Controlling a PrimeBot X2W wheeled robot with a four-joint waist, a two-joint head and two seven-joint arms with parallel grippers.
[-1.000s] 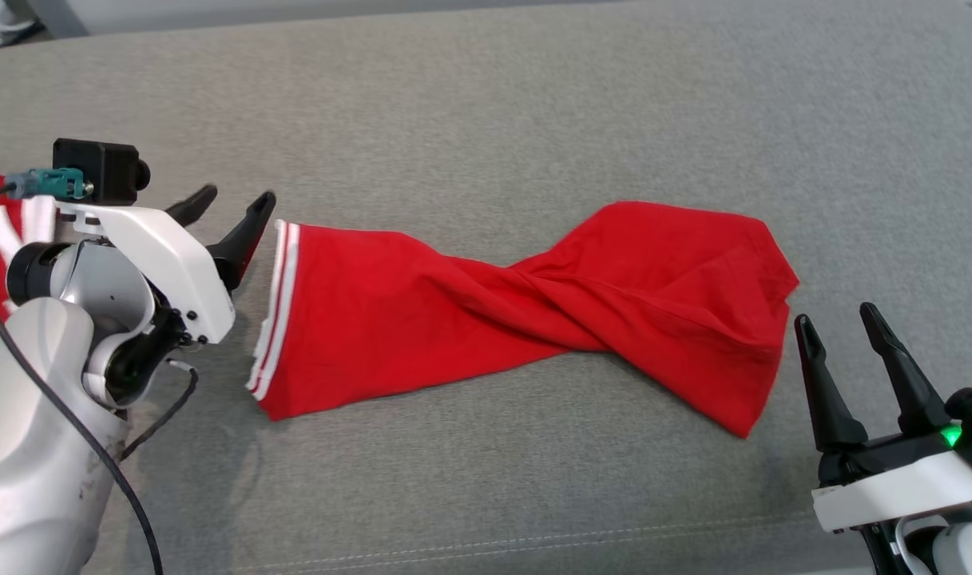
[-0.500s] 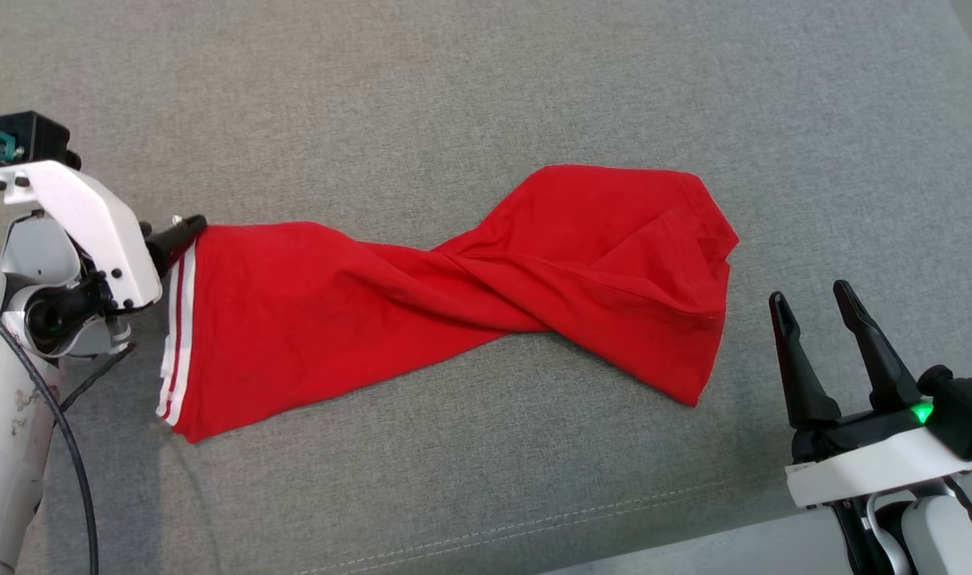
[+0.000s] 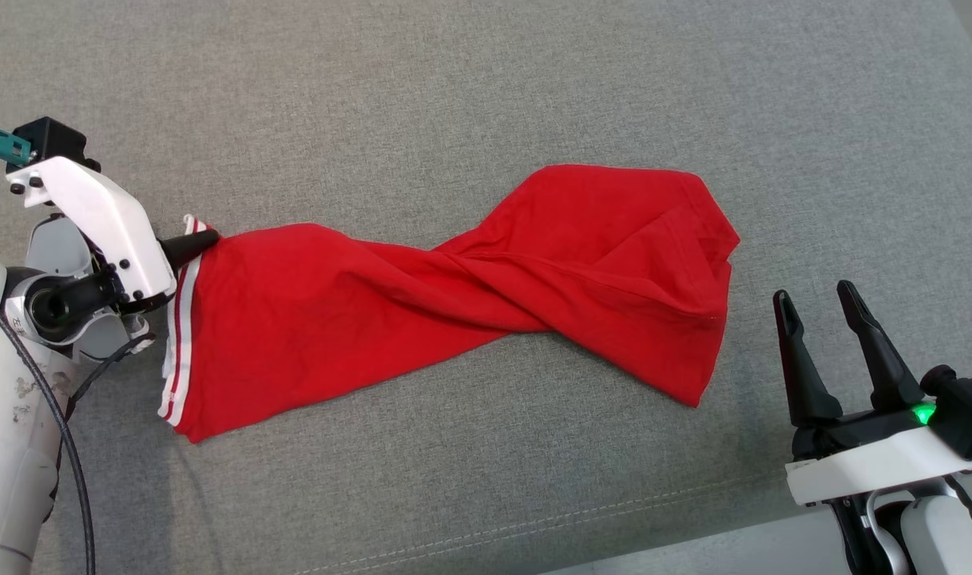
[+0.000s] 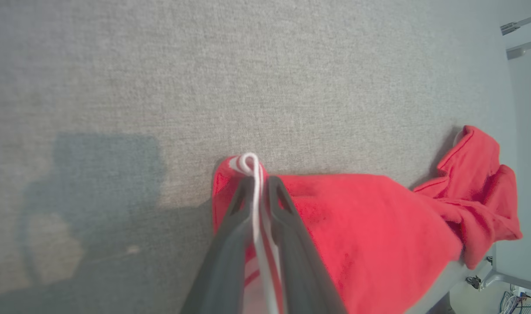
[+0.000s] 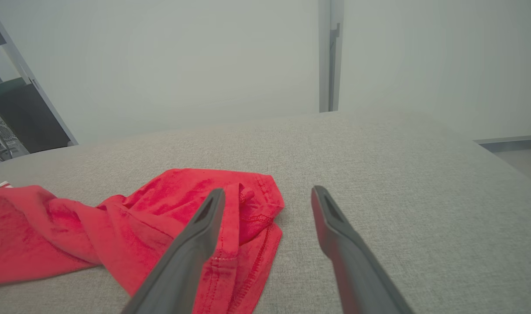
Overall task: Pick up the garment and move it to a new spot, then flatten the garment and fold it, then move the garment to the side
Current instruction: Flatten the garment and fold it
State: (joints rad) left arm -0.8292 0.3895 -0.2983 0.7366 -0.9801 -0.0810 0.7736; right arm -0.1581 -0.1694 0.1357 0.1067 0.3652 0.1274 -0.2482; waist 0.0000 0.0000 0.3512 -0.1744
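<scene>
The red garment (image 3: 454, 303) lies twisted in the middle across the grey cushion, its white-striped hem at the left. My left gripper (image 3: 202, 239) is shut on the far corner of that hem. In the left wrist view the two fingers (image 4: 287, 218) pinch the white band of the garment (image 4: 357, 226), which bunches up just past their tips, and the left gripper (image 4: 258, 183) leaves hardly any gap. My right gripper (image 3: 817, 307) stands open near the front right, just clear of the garment's right end. Its fingers (image 5: 335, 226) frame bare cushion beside the garment (image 5: 160, 218).
The grey fabric cushion (image 3: 486, 96) stretches far behind and to the right of the garment. Its front edge with a stitched seam (image 3: 581, 515) runs along the bottom. A wall and a metal post (image 5: 328, 56) stand beyond the cushion.
The head camera shifted between the earliest frame and now. My left gripper moved onto the hem's far corner and closed on it, lifting the white band slightly. The right gripper stayed open.
</scene>
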